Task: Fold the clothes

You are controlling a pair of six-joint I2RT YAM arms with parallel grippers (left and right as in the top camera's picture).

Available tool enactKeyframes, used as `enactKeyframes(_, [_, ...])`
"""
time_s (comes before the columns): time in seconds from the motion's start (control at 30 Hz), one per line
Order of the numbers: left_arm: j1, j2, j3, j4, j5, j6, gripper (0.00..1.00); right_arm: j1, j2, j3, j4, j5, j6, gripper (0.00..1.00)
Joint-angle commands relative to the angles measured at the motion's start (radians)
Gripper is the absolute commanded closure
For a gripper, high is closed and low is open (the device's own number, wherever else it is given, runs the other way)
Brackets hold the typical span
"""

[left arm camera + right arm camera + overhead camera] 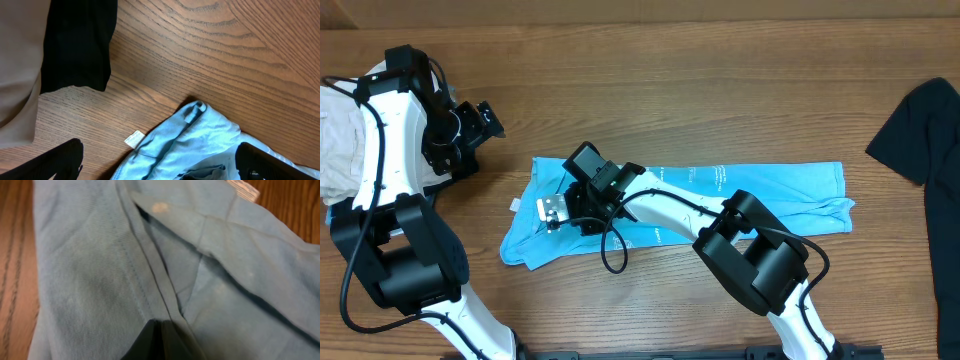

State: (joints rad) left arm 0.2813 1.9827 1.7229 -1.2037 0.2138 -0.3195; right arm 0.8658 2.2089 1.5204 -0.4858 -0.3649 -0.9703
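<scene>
Overhead view, mid-fold: sky-blue cotton T-shirt (750, 190) lying as a long strip across the wooden worktop (720, 80), right tool (555, 212) pinched closed on fabric near its left end, left tool (485, 122) spread wide and empty just beyond; next, likely letting go of that end.

Overhead straight down; both wrist views close, oblique (shared: T-shirt (770, 185) collar end).

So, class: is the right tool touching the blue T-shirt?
Touching. The right wrist view shows the right tool shut, its tips closed on a seamed fold of the blue T-shirt.
</scene>
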Motion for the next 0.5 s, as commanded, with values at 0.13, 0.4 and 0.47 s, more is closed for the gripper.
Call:
enactKeyframes(0.13, [-0.002,0.009,0.003,0.002,0.012,0.002,0.00,0.001,-0.089,0.018,0.010,0.093,0.006,0.96])
enactKeyframes(0.4, [-0.002,0.009,0.003,0.005,0.012,0.002,0.00,-0.026,-0.111,0.018,-0.002,0.145,0.064,0.96])
enactKeyframes(0.47, [-0.002,0.009,0.003,0.005,0.012,0.002,0.00,-0.064,-0.111,0.018,-0.004,0.148,0.105,0.96])
